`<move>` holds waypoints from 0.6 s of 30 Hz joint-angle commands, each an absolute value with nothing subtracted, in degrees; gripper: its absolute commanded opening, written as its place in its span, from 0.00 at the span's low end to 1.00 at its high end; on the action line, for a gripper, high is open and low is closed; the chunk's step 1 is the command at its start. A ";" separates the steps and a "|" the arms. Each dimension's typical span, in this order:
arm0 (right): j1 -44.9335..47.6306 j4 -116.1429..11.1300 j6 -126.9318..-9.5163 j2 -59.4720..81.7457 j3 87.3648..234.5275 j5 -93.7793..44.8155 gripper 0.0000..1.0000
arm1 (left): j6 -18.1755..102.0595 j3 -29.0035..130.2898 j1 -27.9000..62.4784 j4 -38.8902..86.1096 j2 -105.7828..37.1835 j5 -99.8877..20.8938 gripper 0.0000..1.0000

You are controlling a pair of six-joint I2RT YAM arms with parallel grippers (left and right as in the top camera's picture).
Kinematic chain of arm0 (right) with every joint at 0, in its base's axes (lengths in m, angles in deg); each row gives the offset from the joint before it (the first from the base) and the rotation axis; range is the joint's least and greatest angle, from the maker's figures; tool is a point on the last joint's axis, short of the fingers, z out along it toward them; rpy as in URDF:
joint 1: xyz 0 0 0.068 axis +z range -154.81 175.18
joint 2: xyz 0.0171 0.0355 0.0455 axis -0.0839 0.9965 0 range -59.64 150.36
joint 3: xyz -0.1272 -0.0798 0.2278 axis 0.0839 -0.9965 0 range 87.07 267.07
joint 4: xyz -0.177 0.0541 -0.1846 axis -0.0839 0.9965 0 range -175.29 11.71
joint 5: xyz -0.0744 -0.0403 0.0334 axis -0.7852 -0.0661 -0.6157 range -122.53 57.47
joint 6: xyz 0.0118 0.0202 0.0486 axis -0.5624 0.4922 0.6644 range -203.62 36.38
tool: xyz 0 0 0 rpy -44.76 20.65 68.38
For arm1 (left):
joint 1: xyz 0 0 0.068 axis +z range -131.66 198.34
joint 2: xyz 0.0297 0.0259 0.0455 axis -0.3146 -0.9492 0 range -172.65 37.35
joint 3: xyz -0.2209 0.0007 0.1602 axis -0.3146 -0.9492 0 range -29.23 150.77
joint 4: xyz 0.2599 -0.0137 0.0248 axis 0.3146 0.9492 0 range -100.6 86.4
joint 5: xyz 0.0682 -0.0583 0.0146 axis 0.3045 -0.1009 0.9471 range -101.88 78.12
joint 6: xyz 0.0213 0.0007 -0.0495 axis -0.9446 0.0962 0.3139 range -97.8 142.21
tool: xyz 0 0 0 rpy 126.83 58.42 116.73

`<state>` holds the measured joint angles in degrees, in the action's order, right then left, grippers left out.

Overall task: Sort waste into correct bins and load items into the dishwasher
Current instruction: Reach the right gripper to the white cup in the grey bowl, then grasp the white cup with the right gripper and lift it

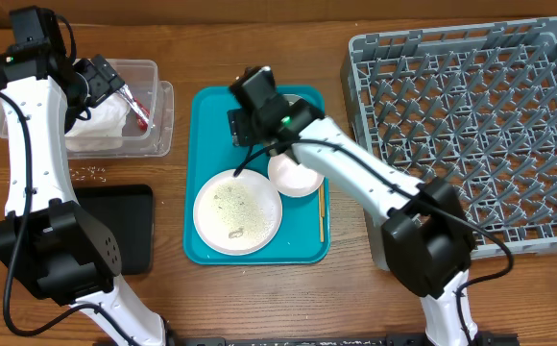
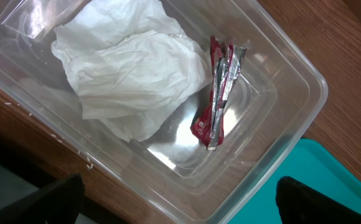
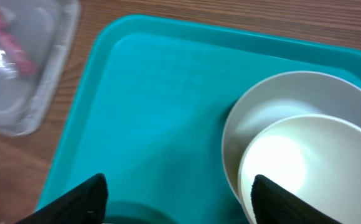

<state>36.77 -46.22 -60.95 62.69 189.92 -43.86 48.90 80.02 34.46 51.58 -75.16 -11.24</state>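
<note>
The crumpled white napkin (image 2: 127, 68) and the red-and-white wrapper (image 2: 218, 102) lie inside the clear tub (image 2: 280, 143). My left gripper (image 2: 180, 202) is open and empty high above the tub; from overhead it (image 1: 115, 82) hangs over the tub (image 1: 163, 115). My right gripper (image 3: 180, 199) is open and empty over the bare teal tray (image 3: 162, 106), left of a greyish bowl (image 3: 246, 118) with a white vessel (image 3: 305, 162) nested in it. The round plate (image 1: 237, 211) carries crumbs. A pale bowl (image 1: 295, 175) sits beside it. The grey dish rack (image 1: 480, 125) holds nothing.
The shallow black tray (image 1: 115, 226) lies left of the teal tray (image 1: 202, 106). Rice-like crumbs (image 1: 91, 173) are scattered on the wood below the tub. A wooden chopstick (image 1: 322, 211) lies along the teal tray's right side.
</note>
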 commanded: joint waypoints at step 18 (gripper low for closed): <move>36.64 -47.51 -59.33 67.67 191.29 -53.93 0.61 | 49.47 81.29 34.41 51.58 -72.98 -11.35 1.00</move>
